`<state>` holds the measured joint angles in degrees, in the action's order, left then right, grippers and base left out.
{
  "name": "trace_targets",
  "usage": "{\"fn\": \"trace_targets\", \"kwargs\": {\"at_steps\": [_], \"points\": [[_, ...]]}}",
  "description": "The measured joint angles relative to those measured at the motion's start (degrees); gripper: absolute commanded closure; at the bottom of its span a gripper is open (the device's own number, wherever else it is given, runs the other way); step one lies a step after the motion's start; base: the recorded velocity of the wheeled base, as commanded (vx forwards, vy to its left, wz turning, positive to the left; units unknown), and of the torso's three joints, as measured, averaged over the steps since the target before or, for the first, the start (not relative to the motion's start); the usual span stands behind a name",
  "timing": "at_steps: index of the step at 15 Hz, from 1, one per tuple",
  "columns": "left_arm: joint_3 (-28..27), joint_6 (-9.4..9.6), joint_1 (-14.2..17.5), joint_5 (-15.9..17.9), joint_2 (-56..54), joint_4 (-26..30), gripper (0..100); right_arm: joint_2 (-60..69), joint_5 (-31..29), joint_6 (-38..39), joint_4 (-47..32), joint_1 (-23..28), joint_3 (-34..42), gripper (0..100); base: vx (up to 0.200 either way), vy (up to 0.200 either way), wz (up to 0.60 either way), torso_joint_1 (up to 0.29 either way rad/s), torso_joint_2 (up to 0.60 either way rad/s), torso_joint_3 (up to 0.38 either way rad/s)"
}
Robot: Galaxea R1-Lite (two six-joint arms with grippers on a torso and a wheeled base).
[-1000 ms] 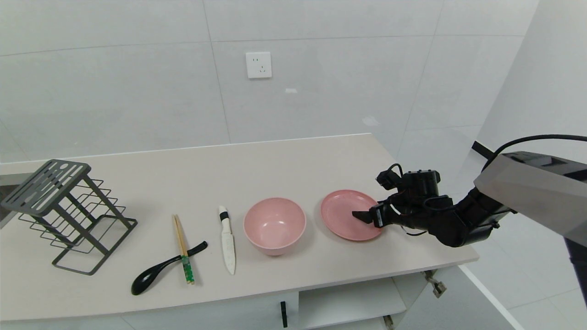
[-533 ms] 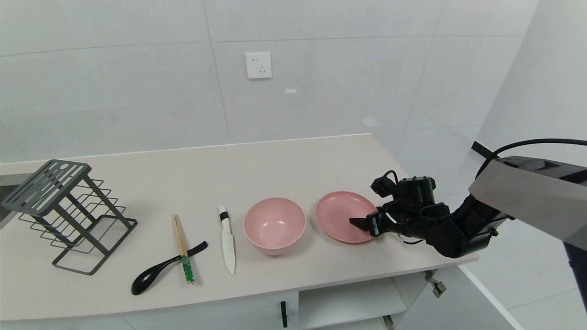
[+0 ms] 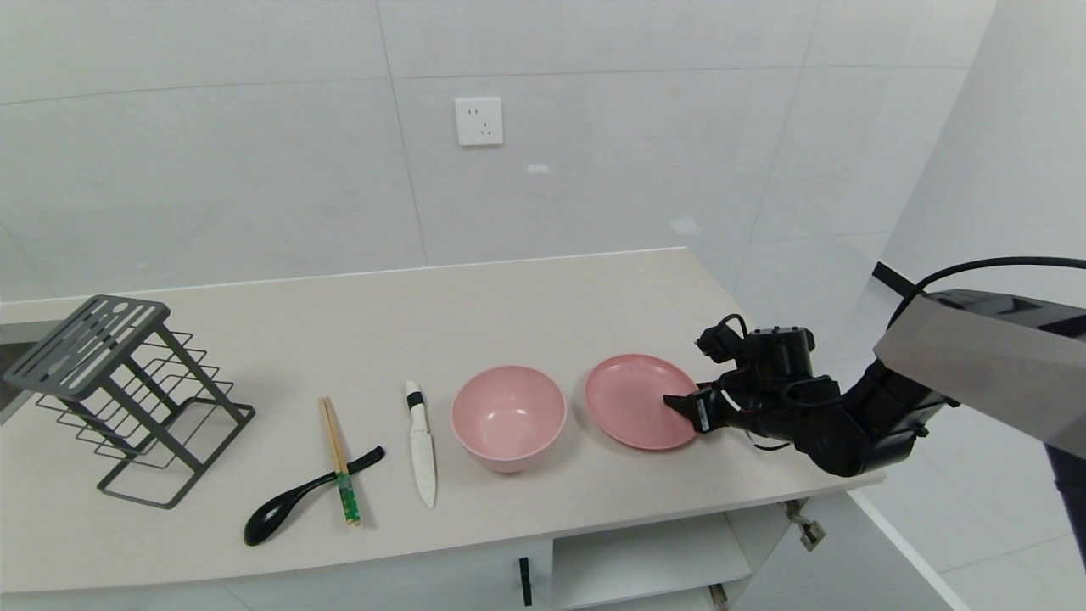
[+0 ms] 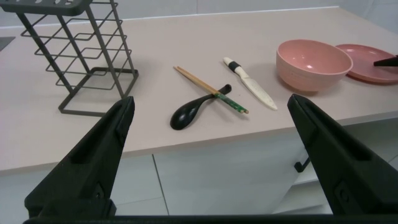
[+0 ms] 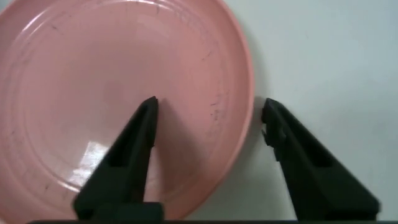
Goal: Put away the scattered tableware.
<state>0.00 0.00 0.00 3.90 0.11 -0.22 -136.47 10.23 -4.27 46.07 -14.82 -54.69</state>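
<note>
Starting stage, by my read: nothing in the rack [image 3: 119, 390] yet. At the bench's [image 3: 526, 305] right end the right hand [image 5: 208, 109], closing, straddles the plate [image 3: 632, 399] rim. Loose alongside: bowl [image 3: 507, 416], knife [image 3: 420, 454], chopsticks [image 3: 338, 458], spoon [image 3: 297, 501]. Released: left hand [image 4: 211, 102], before the bench.

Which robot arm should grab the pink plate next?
The right. Its closing right gripper straddles the rim of the pink plate, one finger above the plate, one outside it. The left gripper hangs far off, in front of the counter.
</note>
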Motion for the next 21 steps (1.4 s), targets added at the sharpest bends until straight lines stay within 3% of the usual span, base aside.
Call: {"fn": "trace_targets", "kwargs": {"at_steps": [11, 13, 15, 16, 19, 21], "points": [[0.0, 0.18, 0.0, 0.0, 0.0, 0.0, 0, 4.0, 0.5, -0.1, 3.5, -0.7, -1.4, 100, 0.000, 0.000, 0.00, 0.000, 0.00, 0.000], [0.0, 1.08, 0.0, 0.6, 0.0, 0.0, 0, 8.7, 0.5, 0.0, 3.9, -0.8, -1.8, 100, 0.000, 0.000, 0.00, 0.000, 0.00, 0.000], [0.0, 3.63, 0.0, 3.1, -0.1, -0.4, 0, 13.6, 0.5, 0.0, 4.1, -0.9, -1.5, 100, 0.000, 0.000, 0.00, 0.000, 0.00, 0.000], [0.0, 3.96, 0.1, 3.4, -0.1, -2.2, 0, 16.3, 0.4, -0.1, 4.4, -0.9, -0.7, 100, 0.000, 0.000, 0.00, 0.000, 0.00, 0.000], [0.0, 3.56, 0.0, 4.2, -0.1, -15.7, 0, 23.8, 0.3, -0.2, 7.7, -0.9, 5.5, 100, 0.000, 0.000, 0.00, 0.000, 0.00, 0.000], [0.0, 3.06, 0.0, 8.1, -0.1, -11.6, 0, 28.3, 0.3, -0.2, 11.6, -1.0, 11.9, 100, 0.000, 0.000, 0.00, 0.000, 0.00, 0.000]]}}
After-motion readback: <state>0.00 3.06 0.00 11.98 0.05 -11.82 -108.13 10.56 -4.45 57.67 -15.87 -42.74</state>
